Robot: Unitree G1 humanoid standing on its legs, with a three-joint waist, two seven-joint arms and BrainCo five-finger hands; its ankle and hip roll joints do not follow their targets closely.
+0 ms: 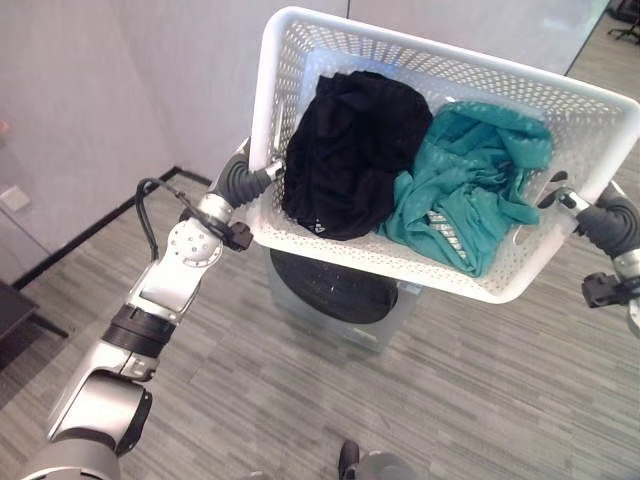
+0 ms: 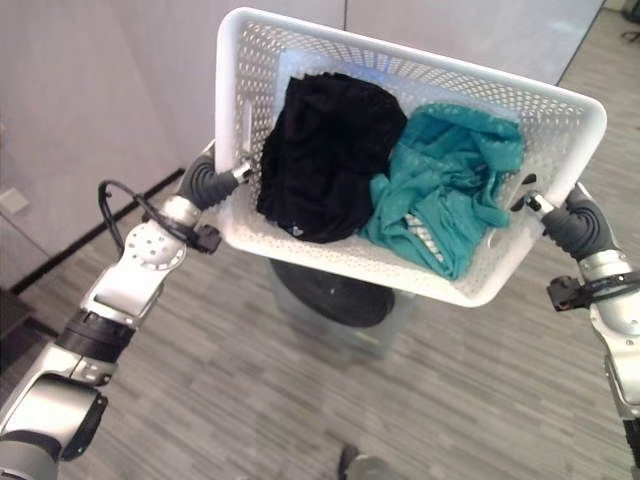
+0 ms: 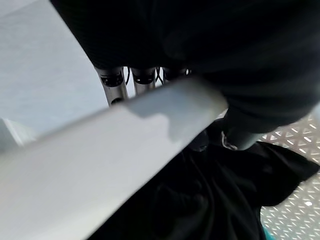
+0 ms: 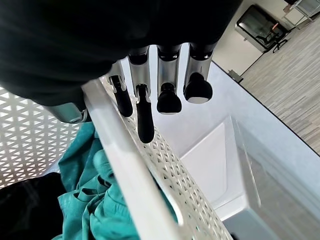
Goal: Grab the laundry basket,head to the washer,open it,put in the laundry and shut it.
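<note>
The left hand (image 2: 205,183) at 9 o'clock and the right hand (image 2: 572,226) at 3 o'clock are carrying the basket (image 2: 400,60), fingers hooking its rim. The plastic is probably stiff and light. The black cloth (image 2: 325,150) and teal cloth (image 2: 440,180) are lying soft inside.

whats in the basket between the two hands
In the left eye view, a black garment lies nearer the left hand and a teal garment nearer the right hand.

Two head views looking steeply down from above, set slightly apart, both taking in the raised white basket (image 1: 300,60), washer (image 1: 335,290) and floor beneath. Left wrist view pressed very close behind the left hand (image 3: 145,75), facing the basket rim. Right wrist view equally close behind the right hand (image 4: 167,75), looking along the opposite rim.
</note>
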